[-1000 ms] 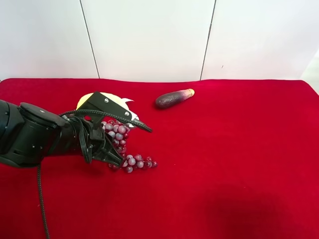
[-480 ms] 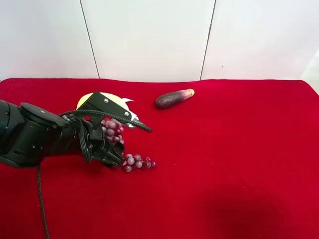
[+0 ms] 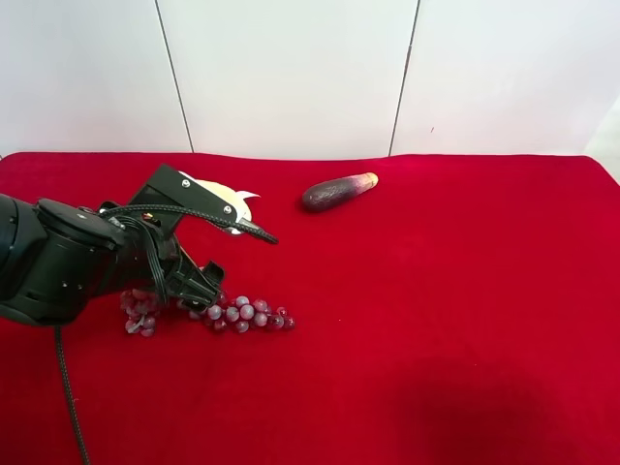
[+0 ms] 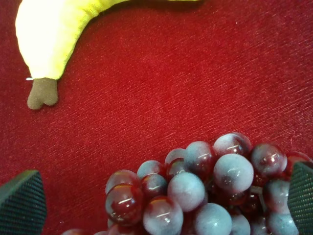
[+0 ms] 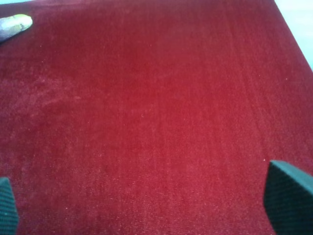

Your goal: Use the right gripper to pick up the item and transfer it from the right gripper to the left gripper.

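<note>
The grapes [image 3: 237,313] lie flat on the red cloth [image 3: 446,291], stretching from under the arm at the exterior high view's left out toward the middle. That arm carries bundled cables and is my left arm. Its left gripper [image 3: 232,262] is open just above the bunch. In the left wrist view the grapes [image 4: 205,181] fill the space between the wide-apart pads [image 4: 22,198], with the left gripper [image 4: 161,200] not closed on them. My right gripper [image 5: 146,205] is open and empty over bare cloth; it does not show in the exterior high view.
The yellow plush banana [image 4: 54,39] lies just beyond the grapes, mostly hidden behind the left gripper in the exterior high view [image 3: 231,197]. The dark eggplant-like piece [image 3: 337,191] lies farther back near the middle; its tip shows in the right wrist view [image 5: 14,23].
The left gripper held the upper part of the grapes off the cloth with the tail resting on it; it has opened and pulled back to the view's left, and the bunch now lies on the cloth.
</note>
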Robot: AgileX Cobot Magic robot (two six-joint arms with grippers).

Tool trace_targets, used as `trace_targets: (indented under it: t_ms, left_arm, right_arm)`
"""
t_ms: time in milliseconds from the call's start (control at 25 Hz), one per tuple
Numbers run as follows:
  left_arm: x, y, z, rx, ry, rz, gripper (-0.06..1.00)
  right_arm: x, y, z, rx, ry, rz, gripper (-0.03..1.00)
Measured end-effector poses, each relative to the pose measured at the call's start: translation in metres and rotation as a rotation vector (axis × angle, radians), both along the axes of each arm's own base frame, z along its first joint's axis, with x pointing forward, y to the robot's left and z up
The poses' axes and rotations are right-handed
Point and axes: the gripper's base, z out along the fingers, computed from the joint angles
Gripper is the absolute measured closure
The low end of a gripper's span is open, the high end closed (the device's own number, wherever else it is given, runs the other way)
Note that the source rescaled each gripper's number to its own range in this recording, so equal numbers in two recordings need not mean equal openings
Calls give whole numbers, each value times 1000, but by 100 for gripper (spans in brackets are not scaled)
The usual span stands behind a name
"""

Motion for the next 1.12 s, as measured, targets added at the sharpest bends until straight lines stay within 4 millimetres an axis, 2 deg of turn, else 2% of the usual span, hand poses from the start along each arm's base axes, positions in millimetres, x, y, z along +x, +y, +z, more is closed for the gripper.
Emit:
trace_targets:
  t_ms: [280,760,920,1120]
  left_arm:
    - [-1,1,12,1,-25,-32,-5]
    - [-20,19,92,-177,-244,-94,-5]
    - [-26,25,109,-195,-295,-126,-5]
    - [-32,30,120,-201,-331,-154,-5]
  right_arm:
    - [0,0,0,0,0,0,-3]
    - [0,0,0,0,0,0,-3]
    - [0,0,0,0,0,0,-3]
    - [0,0,0,0,0,0,-3]
